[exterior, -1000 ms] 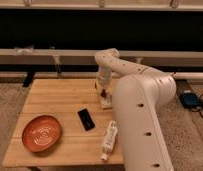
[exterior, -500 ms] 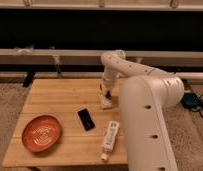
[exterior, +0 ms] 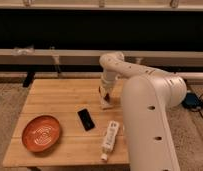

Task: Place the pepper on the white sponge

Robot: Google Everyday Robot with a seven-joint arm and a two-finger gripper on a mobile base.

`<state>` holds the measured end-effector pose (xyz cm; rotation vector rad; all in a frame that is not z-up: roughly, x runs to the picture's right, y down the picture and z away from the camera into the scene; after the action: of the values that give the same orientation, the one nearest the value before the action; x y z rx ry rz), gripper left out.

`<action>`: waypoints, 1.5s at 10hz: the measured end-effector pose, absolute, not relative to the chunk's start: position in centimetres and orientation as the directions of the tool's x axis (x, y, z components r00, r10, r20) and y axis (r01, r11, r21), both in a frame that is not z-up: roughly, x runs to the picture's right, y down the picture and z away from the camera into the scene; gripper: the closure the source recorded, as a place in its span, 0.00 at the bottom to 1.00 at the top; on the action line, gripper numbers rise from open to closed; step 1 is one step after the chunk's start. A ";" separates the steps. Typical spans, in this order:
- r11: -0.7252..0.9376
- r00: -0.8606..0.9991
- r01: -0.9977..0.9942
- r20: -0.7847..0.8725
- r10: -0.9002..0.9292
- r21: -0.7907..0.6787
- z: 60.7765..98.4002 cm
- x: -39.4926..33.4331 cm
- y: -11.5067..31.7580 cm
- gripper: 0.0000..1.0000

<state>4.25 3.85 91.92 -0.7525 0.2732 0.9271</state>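
Note:
My gripper (exterior: 104,94) hangs over the right middle of the wooden table (exterior: 55,100), at the end of the white arm that reaches in from the right. It is shut on a small dark slim thing, the pepper (exterior: 102,92), which is mostly hidden by the fingers. Just below the gripper the white sponge (exterior: 106,104) lies on the table as a small pale block, partly covered by the gripper. The pepper is close above the sponge; I cannot tell whether they touch.
A black phone (exterior: 85,119) lies in the table's middle. A round orange plate (exterior: 41,134) sits at the front left. A long white bottle (exterior: 110,139) lies near the front edge. The arm's bulky white body (exterior: 147,120) covers the table's right side.
The gripper has moved a little sideways, still just above the white sponge. The phone, plate and bottle have stayed put.

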 end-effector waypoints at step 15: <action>0.345 0.569 -0.815 -0.528 0.631 -0.466 91.5 5.1 4.5 0.20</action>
<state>5.10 4.50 91.52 -0.7655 0.2745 0.9540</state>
